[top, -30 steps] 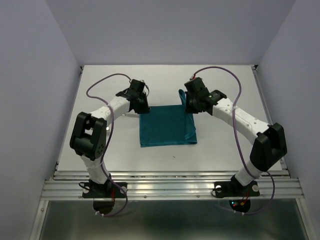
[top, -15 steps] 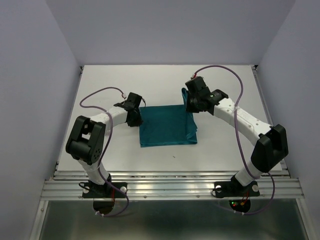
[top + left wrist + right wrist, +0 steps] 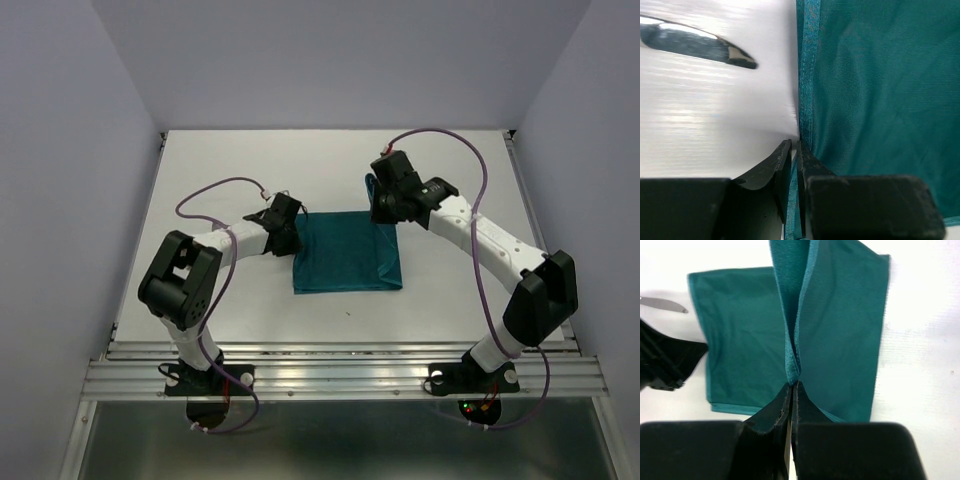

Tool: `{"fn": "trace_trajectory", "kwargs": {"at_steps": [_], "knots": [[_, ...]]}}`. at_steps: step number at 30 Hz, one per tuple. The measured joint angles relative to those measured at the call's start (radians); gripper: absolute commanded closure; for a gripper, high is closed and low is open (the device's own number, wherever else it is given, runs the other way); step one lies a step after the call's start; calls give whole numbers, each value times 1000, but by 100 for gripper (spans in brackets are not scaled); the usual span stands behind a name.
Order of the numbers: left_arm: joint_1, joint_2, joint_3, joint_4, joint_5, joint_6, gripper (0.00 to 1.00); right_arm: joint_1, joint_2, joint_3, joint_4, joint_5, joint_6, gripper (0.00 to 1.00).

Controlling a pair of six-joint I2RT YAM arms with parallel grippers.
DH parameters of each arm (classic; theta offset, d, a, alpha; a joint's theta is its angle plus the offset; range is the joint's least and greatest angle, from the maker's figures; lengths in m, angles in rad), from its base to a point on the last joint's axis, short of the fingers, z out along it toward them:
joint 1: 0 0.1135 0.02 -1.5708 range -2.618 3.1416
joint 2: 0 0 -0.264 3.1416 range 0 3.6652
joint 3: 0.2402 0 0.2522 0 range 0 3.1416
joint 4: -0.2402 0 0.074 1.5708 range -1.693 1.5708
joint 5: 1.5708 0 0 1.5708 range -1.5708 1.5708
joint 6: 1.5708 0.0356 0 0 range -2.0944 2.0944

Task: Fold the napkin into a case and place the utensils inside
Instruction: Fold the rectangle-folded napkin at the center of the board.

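Left gripper (image 3: 794,146): low on the worktop (image 3: 200,170) at the left edge of the napkin (image 3: 345,255). Jaws nearly together, pressing against the hem from outside and pushing the napkin to the right.

Right gripper (image 3: 791,386): jaws together, clamped on the middle of the napkin's lifted right edge, which stands up from it as a narrow raised fold. The rest of the cloth lies flat as a rectangle between the two arms.

Around: the knife (image 3: 695,44) lies on the bare worktop, left of the napkin and apart from it, its pointed tip toward the cloth. Nothing sits between the tip and the hem. A purple cable (image 3: 215,195) loops over each arm.

Hard to make out: the knife handle is cut off by the frame edge in both wrist views, and from the top camera the left arm covers it. Two hem lines run side by side at the left edge; I cannot count the layers beyond that.

The knife is outside the cloth.
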Motion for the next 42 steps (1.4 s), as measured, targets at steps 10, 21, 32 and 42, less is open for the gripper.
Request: {"fn": "trace_trajectory", "kwargs": {"at_steps": [10, 21, 32, 42], "knots": [[-69, 67, 57, 60, 89, -57, 79, 65, 61, 111, -3, -26, -4, 99], [-78, 79, 67, 62, 151, -90, 79, 107, 168, 122, 4, -75, -7, 99], [-37, 37, 37, 44, 180, -92, 79, 117, 240, 127, 14, -99, -7, 99], [34, -14, -31, 61, 227, -92, 79, 137, 342, 192, 21, -128, -15, 99]]}}
